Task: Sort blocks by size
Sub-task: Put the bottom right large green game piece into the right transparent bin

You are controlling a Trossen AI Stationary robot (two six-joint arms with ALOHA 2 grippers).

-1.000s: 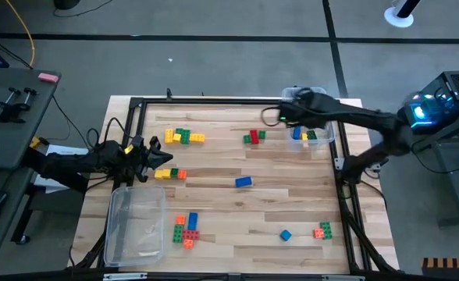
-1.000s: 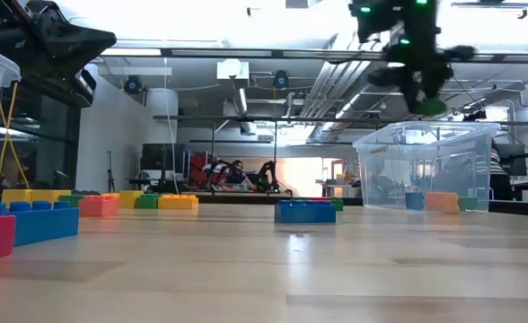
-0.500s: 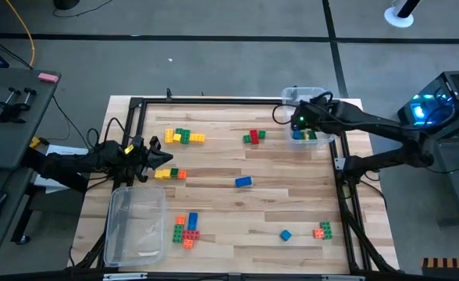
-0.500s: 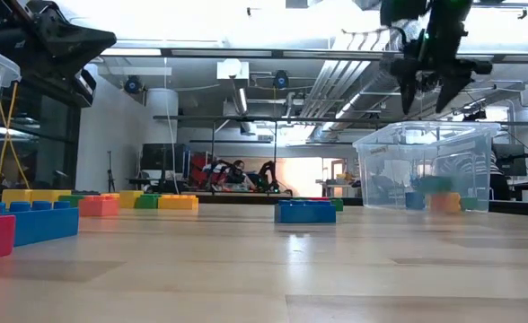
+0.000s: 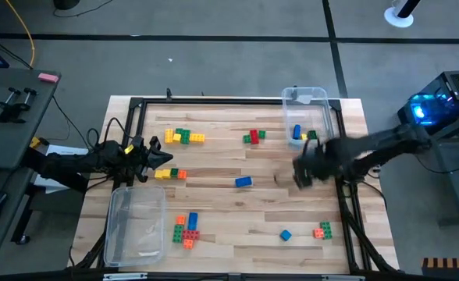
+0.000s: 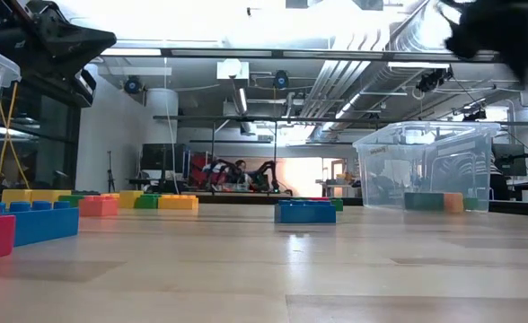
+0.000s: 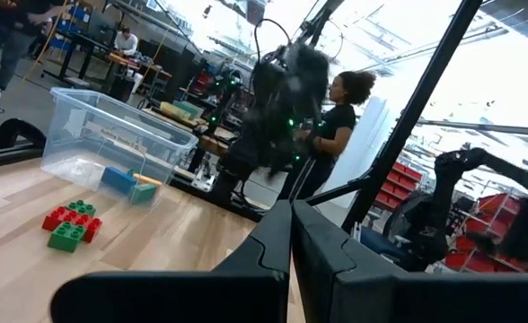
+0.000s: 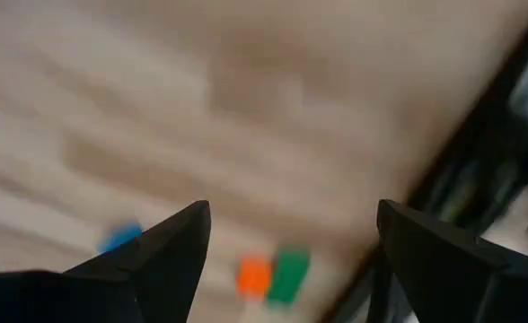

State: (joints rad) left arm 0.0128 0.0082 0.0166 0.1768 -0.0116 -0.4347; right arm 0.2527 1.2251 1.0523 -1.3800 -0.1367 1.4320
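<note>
Wooden planks make up the counter (image 5: 229, 199), ringed by a dark frame, with a workshop of racks and a few people beyond it. One clear bin (image 5: 308, 117) sits at the far right corner with a few blocks (image 5: 303, 135) already in it, blue, green and orange by the look of them, which I take to be one size class being gathered there. A second bin (image 5: 136, 226) lies at the near left and looks empty, presumably kept for the other size. Loose blocks wait in clusters: yellow and green ones (image 5: 184, 136) at the far left, red and green (image 5: 253, 137) mid-counter, a yellow, green and orange row (image 5: 169, 174), a blue one (image 5: 243, 182), a mixed heap (image 5: 186, 230) near the front, and a small blue (image 5: 285, 234) and an orange-green pair (image 5: 322, 230) at the near right. Right hand (image 5: 301, 168) is blurred above the counter between the far bin and that near-right group, fingers spread wide with nothing between them, and its wrist view looks down on those same pieces, so I judge it is heading for the next pick. Left hand (image 5: 153, 152) is held level, pinched shut and empty, beyond the far edge of its bin, waiting. No writing or brand is legible anywhere.
</note>
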